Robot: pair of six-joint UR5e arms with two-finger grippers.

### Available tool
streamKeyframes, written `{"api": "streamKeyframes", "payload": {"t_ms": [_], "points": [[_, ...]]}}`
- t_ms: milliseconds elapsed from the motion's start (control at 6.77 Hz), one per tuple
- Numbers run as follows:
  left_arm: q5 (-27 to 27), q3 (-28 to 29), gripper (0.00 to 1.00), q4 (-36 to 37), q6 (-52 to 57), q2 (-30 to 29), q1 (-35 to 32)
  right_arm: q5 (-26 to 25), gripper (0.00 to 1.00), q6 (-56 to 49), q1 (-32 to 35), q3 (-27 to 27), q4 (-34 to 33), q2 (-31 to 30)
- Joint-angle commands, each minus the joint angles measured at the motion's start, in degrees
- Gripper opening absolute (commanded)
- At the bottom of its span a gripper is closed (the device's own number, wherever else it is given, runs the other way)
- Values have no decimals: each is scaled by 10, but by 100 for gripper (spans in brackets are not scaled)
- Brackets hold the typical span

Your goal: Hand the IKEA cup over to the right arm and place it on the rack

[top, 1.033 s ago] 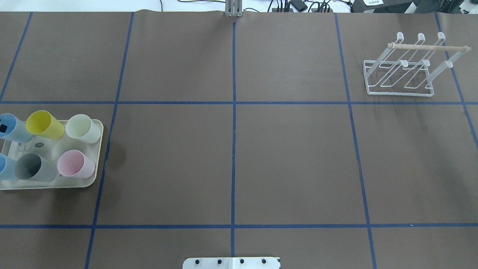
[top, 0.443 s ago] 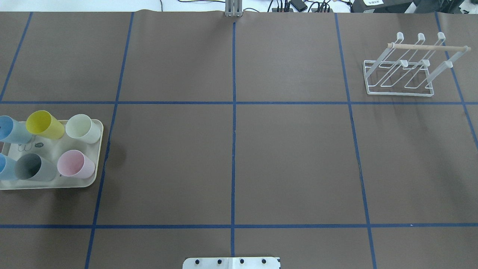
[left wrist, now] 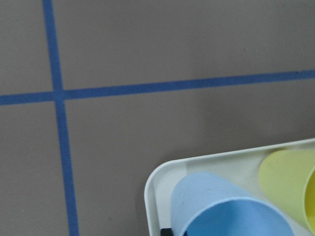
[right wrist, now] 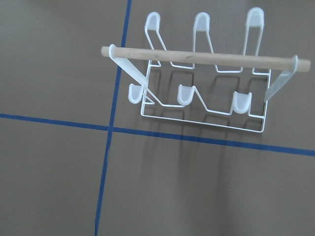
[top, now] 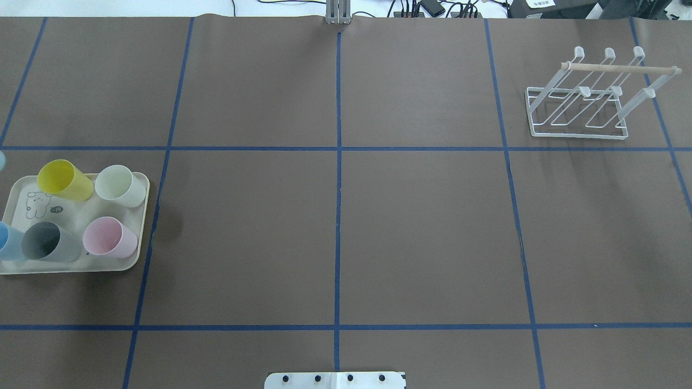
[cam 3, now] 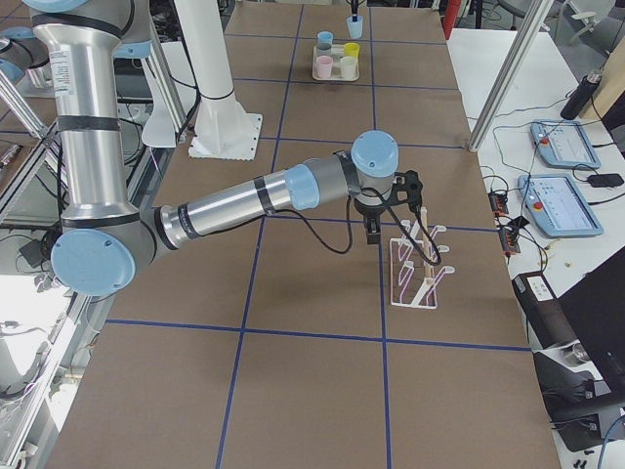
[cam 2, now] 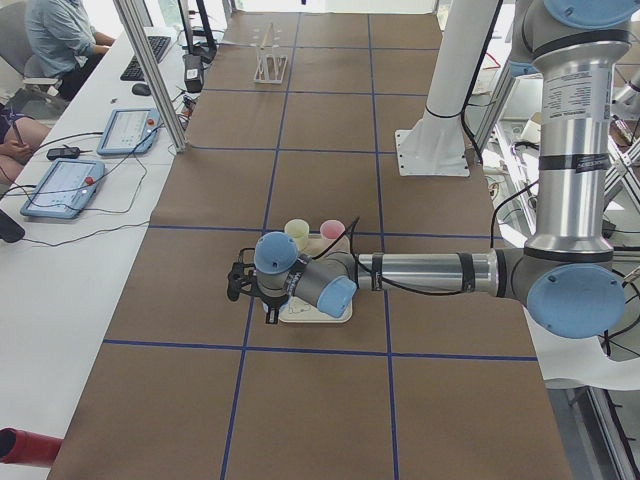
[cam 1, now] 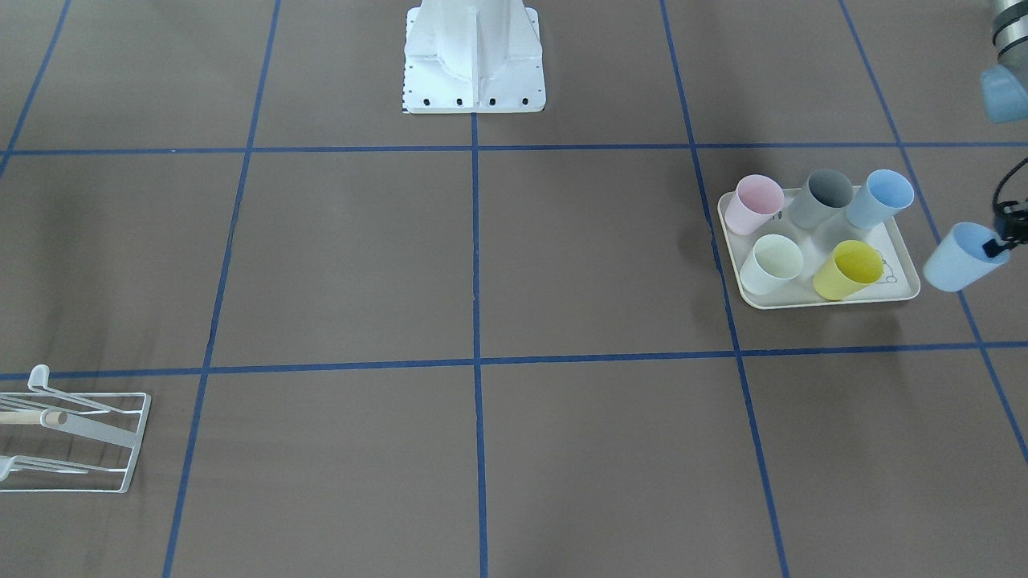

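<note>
Nearest the robot, the white base plate (top: 335, 380) sits at the edge of the table (top: 421, 232), which has a brown cover w/ a blue tape grid. Further out, on the robot's L side, lies the cream tray (top: 75, 212), w/ a rabbit print on its bare corner. On it, mouths up, near row: blue cup (top: 4, 243), grey cup (top: 46, 243), pink cup (top: 108, 237); far row: yellow cup (top: 62, 180) & whitish cup (top: 120, 185). The L arm (cam 2: 430, 272) reaches out low over this spot. Just past the tray's outer end, the L gripper (cam 1: 1004, 238) is clamped on the rim of the light-blue IKEA cup (cam 1: 957, 258). That cup hangs in the air, tilted, off the tray & apart from the other cups. The L wrist cam has it filling the lower frame above the tray corner, next to the yellow cup. Further off, on the robot's R, the R arm (cam 3: 244, 205) stretches over the table. The R gripper (cam 3: 373, 233) hangs just beside the rack (top: 584, 92), on the robot's side of it. Only a side cam catches that claw, and its fingers are apart. The rack stands on the table: white wire base, two rows of three capped prongs slanting up, light wooden dowel (right wrist: 197, 57) across the top. Past the table's far edge, a person (cam 2: 60, 35) sits at a desk (cam 2: 60, 250).
</note>
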Motion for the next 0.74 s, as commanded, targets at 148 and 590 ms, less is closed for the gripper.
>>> {"api": "streamKeyframes", "payload": {"t_ms": [148,590], "points": [[100,-23,0,39,-10,-60,-83,-9,100,78,-60,-8,-1,97],[102,-106,0,41,-260,-78,-44,-89,99,243,-163,-21,7,210]]}}
